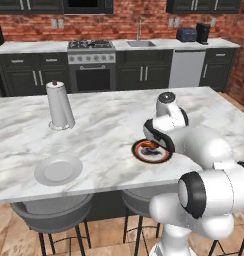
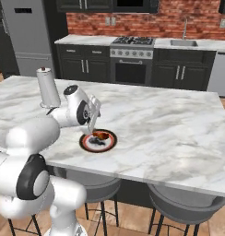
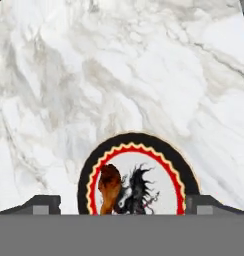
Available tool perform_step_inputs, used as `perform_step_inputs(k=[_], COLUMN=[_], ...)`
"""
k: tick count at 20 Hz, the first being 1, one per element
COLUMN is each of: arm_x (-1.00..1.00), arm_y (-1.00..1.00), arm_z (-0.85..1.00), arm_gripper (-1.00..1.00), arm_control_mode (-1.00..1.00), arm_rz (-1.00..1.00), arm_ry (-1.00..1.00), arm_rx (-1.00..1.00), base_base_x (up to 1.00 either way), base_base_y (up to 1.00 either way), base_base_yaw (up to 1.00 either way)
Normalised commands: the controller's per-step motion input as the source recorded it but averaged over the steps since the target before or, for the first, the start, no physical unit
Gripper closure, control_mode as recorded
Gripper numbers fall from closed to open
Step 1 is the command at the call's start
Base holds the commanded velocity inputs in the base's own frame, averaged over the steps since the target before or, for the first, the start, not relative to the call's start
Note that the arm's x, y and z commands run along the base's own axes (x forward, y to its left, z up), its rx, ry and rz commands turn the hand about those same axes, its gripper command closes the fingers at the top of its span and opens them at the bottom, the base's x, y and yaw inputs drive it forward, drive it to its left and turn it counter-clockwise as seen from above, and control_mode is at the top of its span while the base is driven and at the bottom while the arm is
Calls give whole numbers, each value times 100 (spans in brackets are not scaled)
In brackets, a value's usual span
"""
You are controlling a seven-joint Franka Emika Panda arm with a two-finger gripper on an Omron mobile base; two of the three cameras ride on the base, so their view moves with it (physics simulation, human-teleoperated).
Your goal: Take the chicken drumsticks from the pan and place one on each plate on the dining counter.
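One orange-brown chicken drumstick (image 3: 110, 189) lies on a plate (image 3: 139, 142) with a dark rim, a red ring and a pale centre with a dark figure. This plate (image 1: 153, 156) sits near the front edge of the marble dining counter (image 1: 109, 125). My gripper (image 2: 92, 129) hangs just above the plate, open, its fingertips (image 3: 44, 202) spread wide to either side of the drumstick (image 2: 101, 135) and holding nothing. A second, plain pale grey plate (image 1: 58, 169) lies bare at the counter's front left. The pan and the other drumstick are out of view.
A white paper-towel roll (image 1: 60, 106) stands on the counter left of the arm. Grey stools (image 1: 51, 210) sit under the front edge. The stove (image 1: 91, 50) and sink (image 1: 140, 44) line the brick back wall.
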Motion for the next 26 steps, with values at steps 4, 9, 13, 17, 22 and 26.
perform_step_inputs(k=[4, 9, 13, 17, 22, 26], arm_x=[-100, -100, -100, -77, 2, 11], arm_y=[0, 0, 0, 0, 0, 1], arm_z=[79, 43, 0, -41, -29, -33], arm_gripper=[-100, -100, -100, -100, -100, -100], arm_control_mode=[-100, -100, -100, -100, -100, -100], arm_rz=[13, 20, 15, 5, 0, 0], arm_ry=[5, 0, 0, 3, 9, 16], arm_rx=[-1, 0, 1, 0, 0, -2], base_base_x=[0, 0, 0, 0, 0, 0], base_base_y=[0, 0, 0, 0, 0, 0], base_base_yaw=[0, 0, 0, 0, 0, 0])
